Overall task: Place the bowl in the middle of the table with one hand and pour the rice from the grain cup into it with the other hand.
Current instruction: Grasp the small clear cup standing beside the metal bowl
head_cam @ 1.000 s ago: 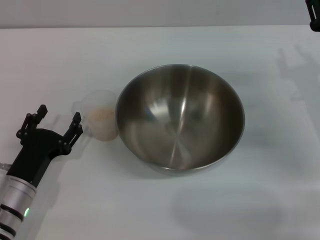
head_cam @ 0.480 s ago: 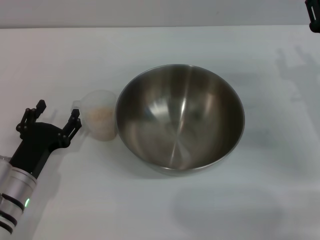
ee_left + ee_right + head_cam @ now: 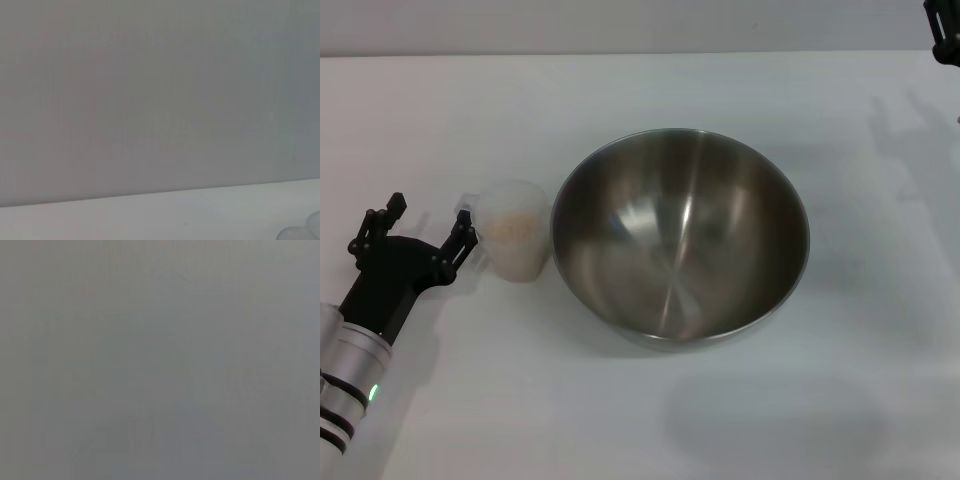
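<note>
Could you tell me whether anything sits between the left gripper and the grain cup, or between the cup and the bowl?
Nothing visible does. The left gripper, open, sits just beside the grain cup with only bare table between them. The cup stands right against the bowl rim, its rice still inside.

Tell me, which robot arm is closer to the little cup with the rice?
The left. Its end effector sits open on the table right beside the grain cup, one fingertip almost at its handle. The right end effector is far off, at the table's far right corner beyond the bowl.
</note>
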